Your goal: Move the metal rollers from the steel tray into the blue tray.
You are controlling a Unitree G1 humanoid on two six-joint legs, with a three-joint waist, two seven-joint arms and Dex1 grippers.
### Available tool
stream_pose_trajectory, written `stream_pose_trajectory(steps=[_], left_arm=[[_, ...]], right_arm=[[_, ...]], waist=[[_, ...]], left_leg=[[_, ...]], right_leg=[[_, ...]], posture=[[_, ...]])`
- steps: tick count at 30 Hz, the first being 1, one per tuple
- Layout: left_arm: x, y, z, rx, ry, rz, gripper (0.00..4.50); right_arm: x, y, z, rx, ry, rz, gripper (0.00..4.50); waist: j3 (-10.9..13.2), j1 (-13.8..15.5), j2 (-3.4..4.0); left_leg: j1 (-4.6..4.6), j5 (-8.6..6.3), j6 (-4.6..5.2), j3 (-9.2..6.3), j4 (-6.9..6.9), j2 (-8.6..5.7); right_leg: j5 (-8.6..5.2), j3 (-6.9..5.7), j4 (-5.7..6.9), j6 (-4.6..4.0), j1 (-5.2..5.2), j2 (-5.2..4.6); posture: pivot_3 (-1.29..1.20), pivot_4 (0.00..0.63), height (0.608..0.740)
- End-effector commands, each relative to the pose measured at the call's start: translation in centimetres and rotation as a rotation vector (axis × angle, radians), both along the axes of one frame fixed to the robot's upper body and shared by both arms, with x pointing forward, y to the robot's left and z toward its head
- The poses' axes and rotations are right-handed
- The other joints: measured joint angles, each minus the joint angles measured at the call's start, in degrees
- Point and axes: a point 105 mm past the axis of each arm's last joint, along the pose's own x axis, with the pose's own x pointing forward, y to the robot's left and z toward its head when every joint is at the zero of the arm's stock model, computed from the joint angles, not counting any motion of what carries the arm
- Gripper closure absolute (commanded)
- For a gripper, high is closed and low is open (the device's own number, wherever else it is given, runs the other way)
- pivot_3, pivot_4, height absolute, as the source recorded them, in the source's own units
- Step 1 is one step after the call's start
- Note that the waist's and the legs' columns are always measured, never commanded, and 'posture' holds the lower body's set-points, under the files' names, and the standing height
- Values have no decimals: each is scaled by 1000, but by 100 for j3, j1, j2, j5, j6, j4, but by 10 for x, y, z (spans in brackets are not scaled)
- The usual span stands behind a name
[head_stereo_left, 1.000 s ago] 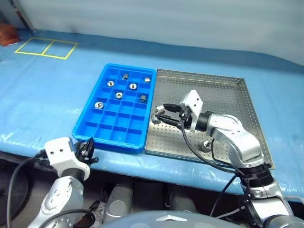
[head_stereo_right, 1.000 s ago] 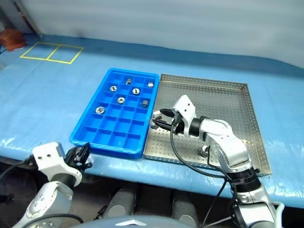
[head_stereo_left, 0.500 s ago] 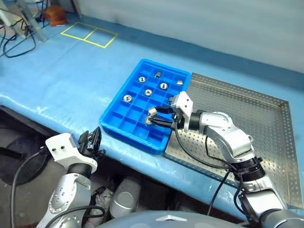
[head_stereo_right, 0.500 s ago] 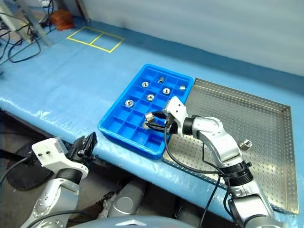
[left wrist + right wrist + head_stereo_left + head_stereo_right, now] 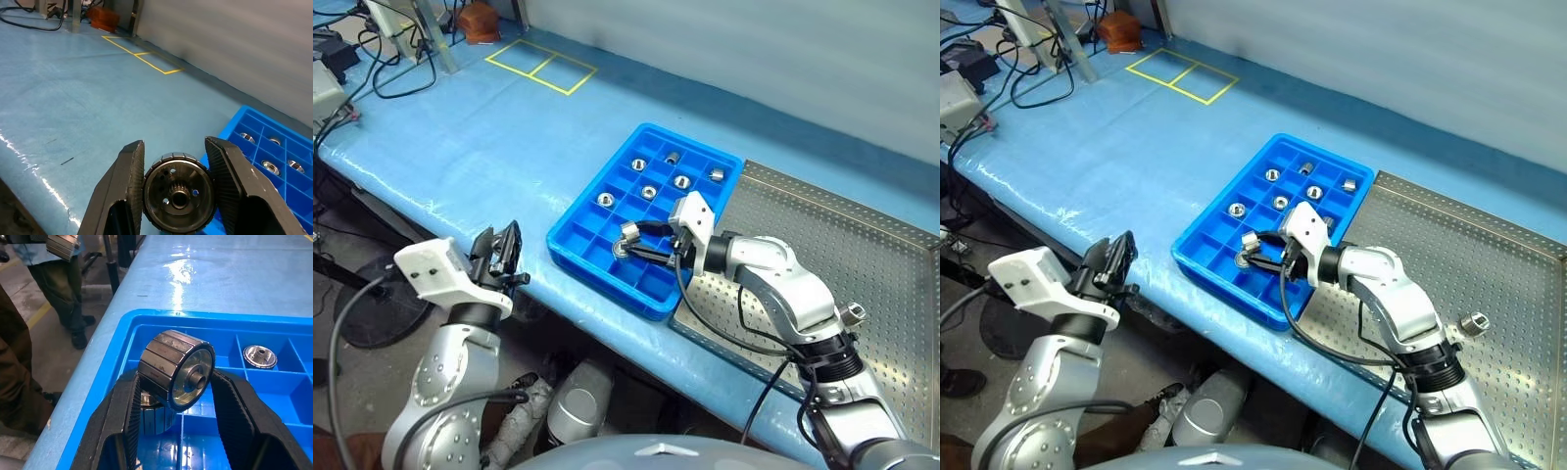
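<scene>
Seven rollers (image 5: 649, 192) sit in the blue tray (image 5: 570, 238). The right pincer (image 5: 628, 241) clamps another over the tray's compartments. One (image 5: 851, 313) waits in the steel tray (image 5: 891, 245). The left pincer (image 5: 178, 193) also clamps one.

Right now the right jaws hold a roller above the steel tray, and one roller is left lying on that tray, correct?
Not quite. The right gripper holds its roller above the blue tray, not the steel tray, as the right wrist view shows. One roller does lie on the steel tray.

Yellow tape squares (image 5: 541, 67) on blue table cover (image 5: 460, 147); cables (image 5: 382, 69) beyond.
</scene>
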Motion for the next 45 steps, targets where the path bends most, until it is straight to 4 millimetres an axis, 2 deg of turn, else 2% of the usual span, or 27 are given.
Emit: stream_pose_trajectory(steps=[1, 8, 21, 27, 28, 33, 38, 42, 45], left_arm=[[10, -7, 6, 27, -31, -34, 2819], [35, -25, 5, 42, -26, -117, 2819], [46, -37, -14, 88, 43, -177, 2819], [45, -44, -13, 103, 42, -214, 783], [45, -44, -12, 101, 36, -215, 608], [45, -45, 0, 81, -26, -216, 608], [42, -57, 8, 11, -77, -296, 608], [37, -77, 18, -134, -126, -441, 608], [35, -89, 23, -250, -154, -551, 608]], right_arm=[[-3, -3, 18, 40, -64, -14, 2689], [-6, -8, 21, 38, -79, -47, 2689], [-11, -18, 25, 37, -98, -109, 2689], [-12, -19, 26, 38, -105, -119, 2689], [-11, -19, 26, 39, -106, -125, 2689], [-9, -21, 26, 41, -111, -146, 2689], [-5, -24, 30, 57, -129, -179, 2689], [6, -32, 52, 199, -150, -284, 2689], [5, -36, 70, 345, -123, -296, 2689]], waist=[[0, -5, 1], [-1, -114, 2], [-2, -599, 2], [-2, -869, 2], [-2, -905, 2], [-2, -1119, 2], [-2, -1290, 2], [-1, -1412, 2], [-1, -1516, 2]], left_leg=[[0, 0, 0, 0, 0, 0], [3, 3, -3, 1, 4, 1], [6, 5, 0, -1, 14, 4], [25, 6, 3, -3, 17, 4], [30, 6, 4, -4, 17, 4], [52, 7, 6, -5, 17, 5], [68, 7, 7, -5, 16, 6], [70, 9, 10, -4, 17, 5], [71, 11, 13, -4, 18, 6]], right_leg=[[0, 0, 0, 0, 0, 0], [5, -2, -1, -1, 7, 1], [13, -1, -1, -6, 17, 4], [14, -1, -2, -6, 38, 4], [14, -1, -2, -6, 43, 4], [14, -1, -2, -7, 65, 4], [14, 1, -2, -8, 78, 5], [14, 6, -2, -8, 81, 4], [15, 7, -1, -8, 83, 6]], posture=[[432, 150, 740], [366, 150, 740], [303, 150, 740], [293, 150, 740], [294, 150, 740], [294, 150, 740], [292, 150, 740], [258, 150, 740], [235, 150, 740]])
